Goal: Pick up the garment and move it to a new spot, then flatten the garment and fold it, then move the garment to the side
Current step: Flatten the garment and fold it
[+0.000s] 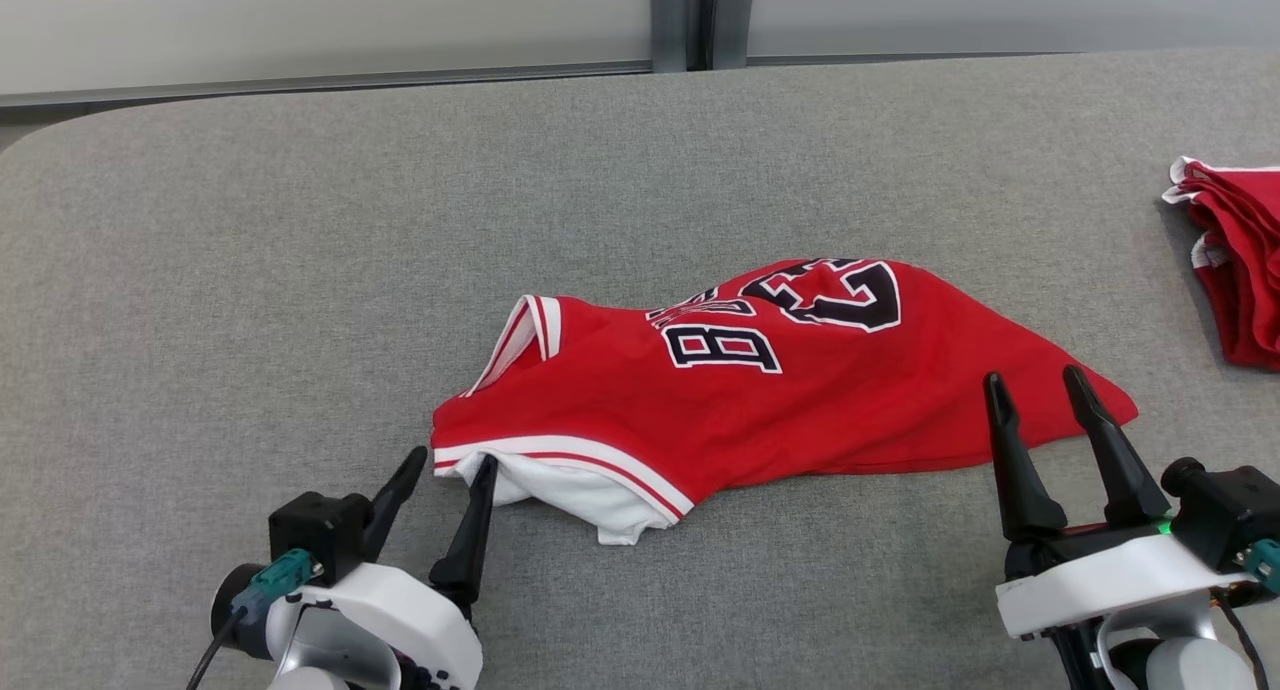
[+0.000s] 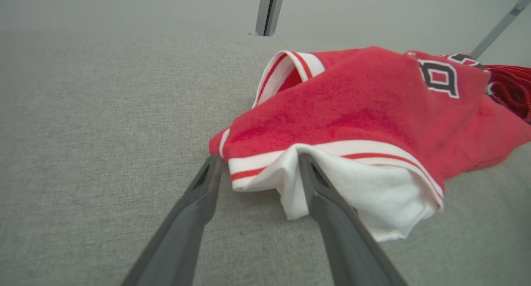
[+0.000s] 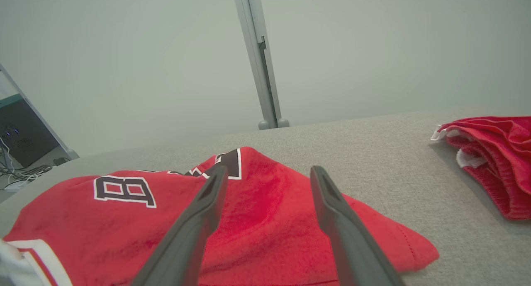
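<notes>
Grey felt table (image 1: 300, 270) carries the jersey (image 1: 800, 410) about mid-surface. Jersey: red, rumpled, not flat. It shows a black white-edged letter B and numerals on top, white-and-red striped trim, and white inner cloth spilling at its near-left corner. Another red garment (image 1: 1235, 270), bunched, lies well right of the jersey. My right gripper (image 1: 1030, 375) is spread wide over the jersey's near-right edge. My left gripper (image 1: 452, 458) is parted, straddling that white corner, gripping nothing.

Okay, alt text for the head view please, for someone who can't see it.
A rumpled red jersey lies on a grey table, the left gripper open at its white-trimmed near-left corner, the right gripper open over its right end. A second red garment sits at the right edge.
</notes>
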`<state>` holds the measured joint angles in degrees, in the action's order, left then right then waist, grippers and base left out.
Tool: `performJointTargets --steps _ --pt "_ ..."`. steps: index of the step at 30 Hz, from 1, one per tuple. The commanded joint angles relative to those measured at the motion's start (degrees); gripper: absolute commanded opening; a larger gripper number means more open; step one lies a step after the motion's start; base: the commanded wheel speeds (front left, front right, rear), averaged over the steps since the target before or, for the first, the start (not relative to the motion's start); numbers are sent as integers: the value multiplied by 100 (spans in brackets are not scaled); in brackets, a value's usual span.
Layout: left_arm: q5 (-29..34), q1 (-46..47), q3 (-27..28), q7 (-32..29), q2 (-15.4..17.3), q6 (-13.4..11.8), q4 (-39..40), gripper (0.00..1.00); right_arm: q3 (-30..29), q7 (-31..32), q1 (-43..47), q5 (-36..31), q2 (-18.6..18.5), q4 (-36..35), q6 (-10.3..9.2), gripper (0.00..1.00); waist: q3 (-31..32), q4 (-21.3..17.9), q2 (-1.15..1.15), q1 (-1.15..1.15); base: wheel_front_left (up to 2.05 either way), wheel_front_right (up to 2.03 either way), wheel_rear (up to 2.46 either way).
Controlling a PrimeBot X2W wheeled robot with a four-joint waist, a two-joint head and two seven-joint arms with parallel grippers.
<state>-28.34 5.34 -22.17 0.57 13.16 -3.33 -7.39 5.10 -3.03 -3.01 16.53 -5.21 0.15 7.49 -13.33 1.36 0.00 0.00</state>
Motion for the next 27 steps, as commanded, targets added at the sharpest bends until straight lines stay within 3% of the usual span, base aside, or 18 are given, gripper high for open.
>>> performJointTargets --steps 1,7,12,18,23,27 --pt "4 105 63 144 -10 -7 -22 100 -36 -15 -58 3 -53 -28 0 100 31 14 0 0 0 0 0" --pt "100 201 236 627 -5 -119 65 100 -85 34 -5 1 -61 -59 0 100 192 65 0 0 0 0 0" --pt "310 253 557 1225 46 -398 382 100 -155 87 54 -29 -118 -135 0 100 424 116 0 0 0 0 0" --pt "529 -37 886 1434 68 -612 661 100 -148 203 203 -91 -213 -192 0 100 700 132 0 0 0 0 0" --pt "589 -517 1013 1458 117 -604 765 100 -110 334 410 -108 -294 -239 0 100 958 114 0 0 0 0 0" --pt "496 -913 1092 1462 184 -426 738 100 -86 459 617 -116 -328 -306 0 100 1168 81 0 0 0 0 0"
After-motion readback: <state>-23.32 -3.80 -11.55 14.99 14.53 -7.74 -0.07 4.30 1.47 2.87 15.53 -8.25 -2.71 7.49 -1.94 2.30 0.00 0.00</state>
